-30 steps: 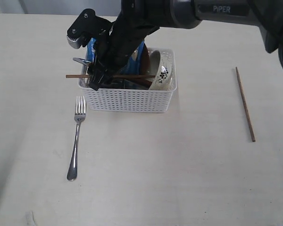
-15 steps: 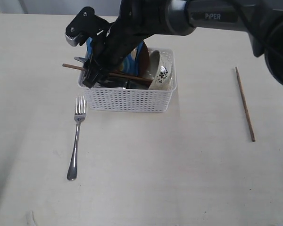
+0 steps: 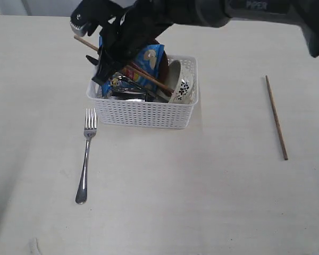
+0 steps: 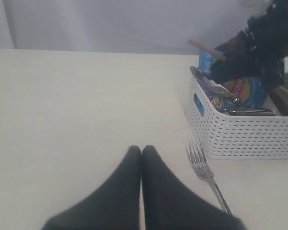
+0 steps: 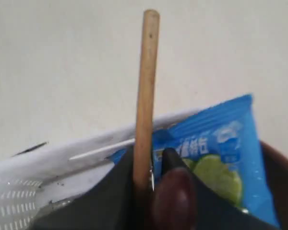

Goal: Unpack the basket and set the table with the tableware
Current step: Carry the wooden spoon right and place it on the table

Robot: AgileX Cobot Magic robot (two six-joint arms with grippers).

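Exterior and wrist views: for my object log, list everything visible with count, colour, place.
white perforated plastic basket: 1, white, mid-table
steel fork: 1, silver, on table near basket's left end
loose wooden chopstick: 1, brown, on table far right
other wooden chopstick: 1, brown, tilted over basket
blue chip bag: 1, blue, upright in basket
white bowl with dark floral marks: 1, white, basket's right end
brown round plate: 1, dark brown, between bag and bowl
shiny steel pieces: count unclear, silver, basket's left end
pale cream tabletop: 1, cream, under everything
left gripper: 1, black, shut, near fork
right gripper: 1, black, closing beside other wooden chopstick
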